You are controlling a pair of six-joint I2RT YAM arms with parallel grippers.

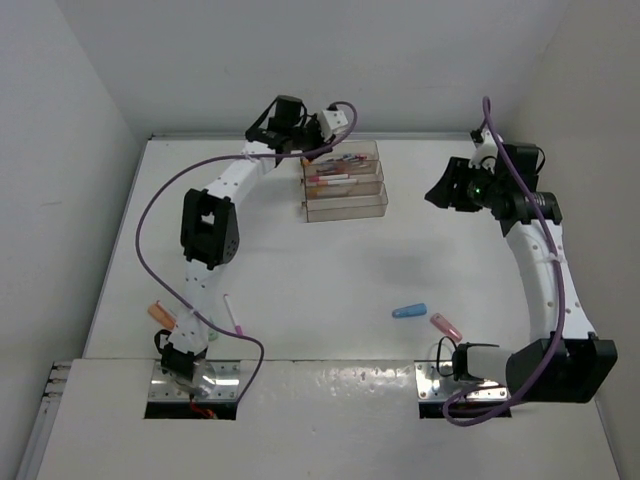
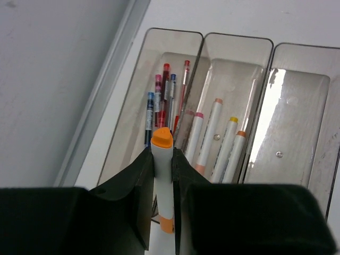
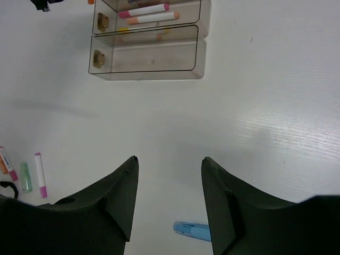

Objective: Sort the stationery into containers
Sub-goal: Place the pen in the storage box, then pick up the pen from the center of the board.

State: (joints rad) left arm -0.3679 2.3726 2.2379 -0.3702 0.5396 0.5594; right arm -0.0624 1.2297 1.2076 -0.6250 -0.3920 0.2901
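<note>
My left gripper (image 1: 300, 128) (image 2: 163, 151) is shut on a white marker with an orange cap (image 2: 162, 139) and holds it above the far end of the clear trays (image 1: 347, 211). In the left wrist view, the left tray (image 2: 127, 122) holds several thin pens (image 2: 166, 98). The middle tray (image 2: 234, 69) holds white markers (image 2: 212, 135) with pink, yellow and orange caps. The right tray (image 2: 297, 122) is empty. My right gripper (image 1: 440, 192) (image 3: 169, 162) is open and empty, high above the table right of the trays.
A stubby blue piece (image 1: 409, 310) (image 3: 191, 231) and a pink piece (image 1: 446, 325) lie near the right arm's base. By the left arm's base lie an orange piece (image 1: 160, 313), a pink-tipped pen (image 1: 233, 315) (image 3: 40, 175) and a green piece (image 3: 25, 177).
</note>
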